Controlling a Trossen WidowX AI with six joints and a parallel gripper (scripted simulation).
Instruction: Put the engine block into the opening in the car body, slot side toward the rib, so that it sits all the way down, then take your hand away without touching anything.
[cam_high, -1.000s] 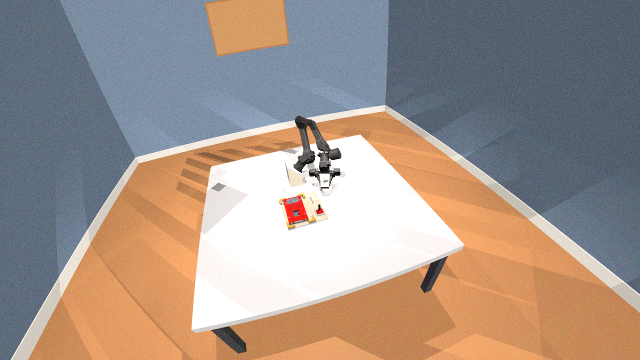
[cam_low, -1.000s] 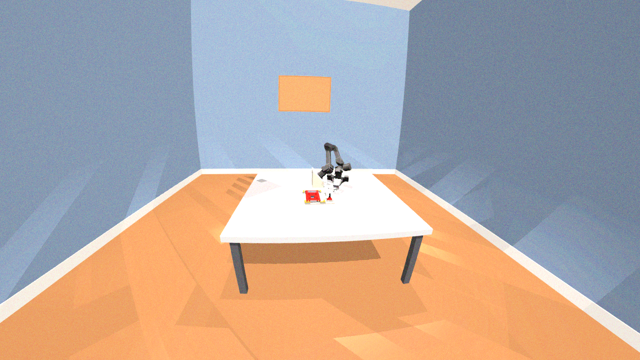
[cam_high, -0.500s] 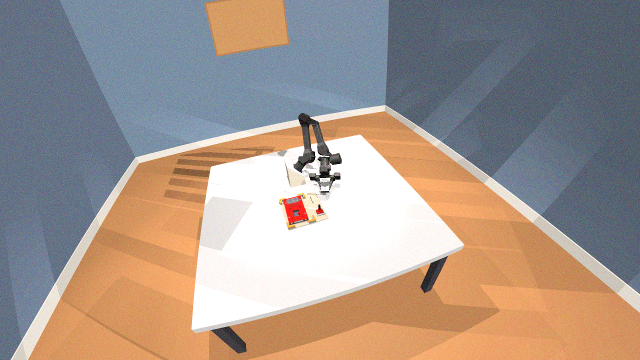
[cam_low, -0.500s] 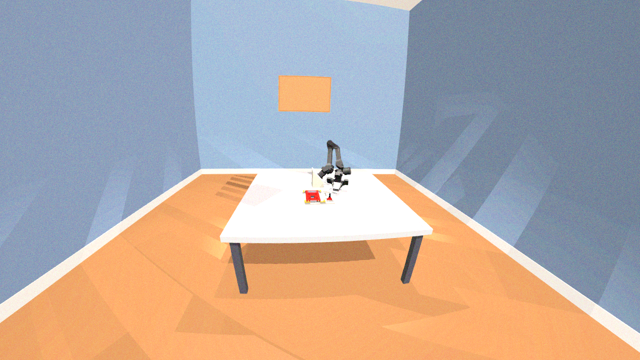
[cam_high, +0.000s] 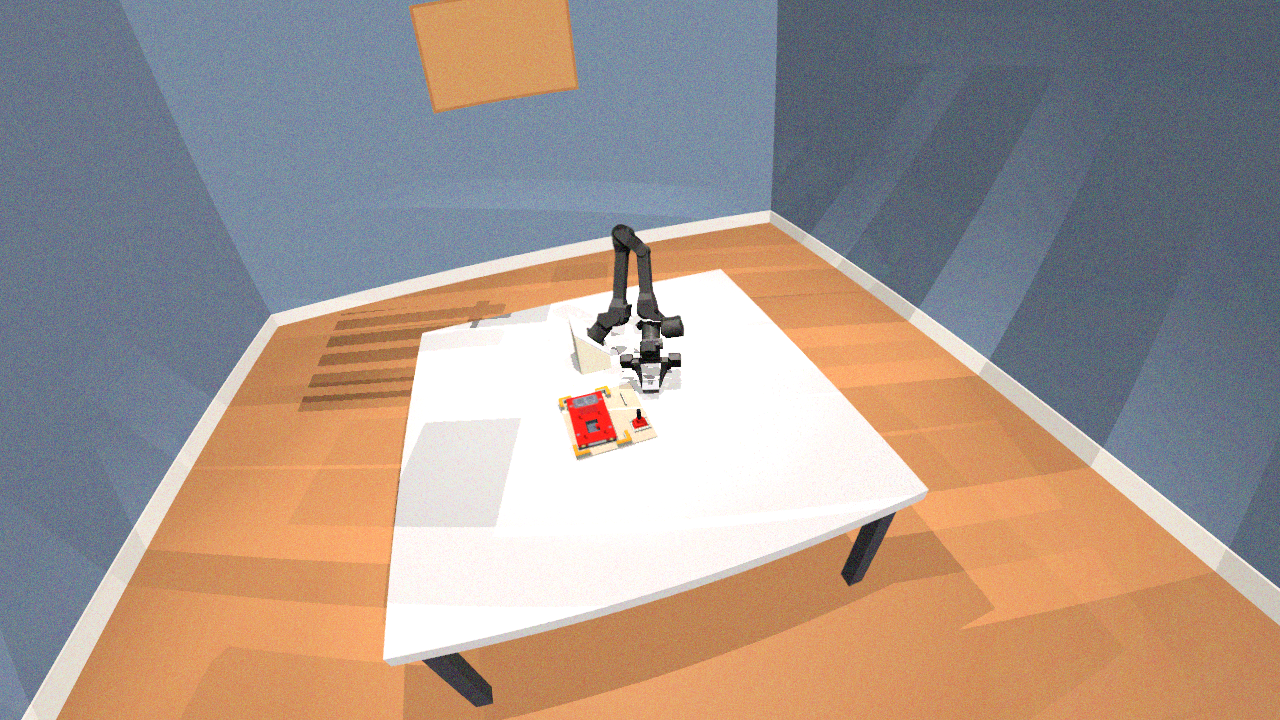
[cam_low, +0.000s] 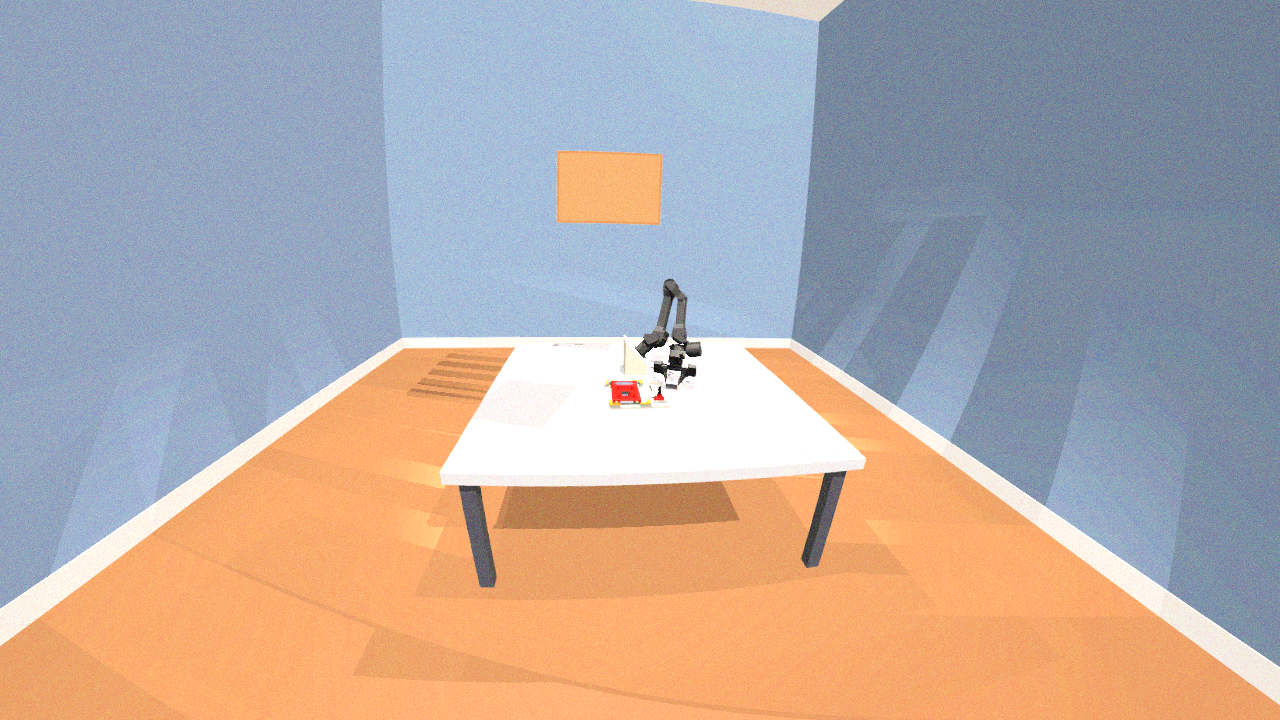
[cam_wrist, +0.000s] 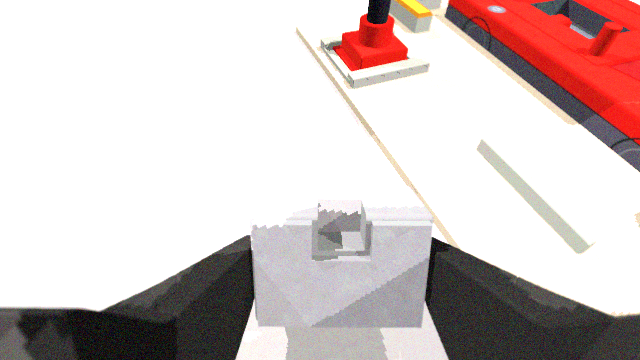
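My gripper (cam_high: 650, 379) (cam_low: 674, 377) (cam_wrist: 341, 280) is shut on the light grey engine block (cam_wrist: 295, 280), one black finger on each side. A square slot shows in the upper edge of the block in the wrist view. The block hangs behind and to the right of the red car body (cam_high: 590, 419) (cam_low: 625, 392) (cam_wrist: 560, 65), not over it. The opening (cam_high: 591, 427) (cam_wrist: 582, 19) in the car body is uncovered. I cannot make out the rib.
A red part with a black upright stick (cam_high: 639, 419) (cam_low: 659, 394) (cam_wrist: 377, 42) stands in a pale frame on the beige board (cam_high: 640, 435). Yellow-topped corner pieces surround the car body. A cream upright panel (cam_high: 588, 353) (cam_low: 632, 360) stands behind it. A thin bar (cam_wrist: 535, 197) lies on the board.
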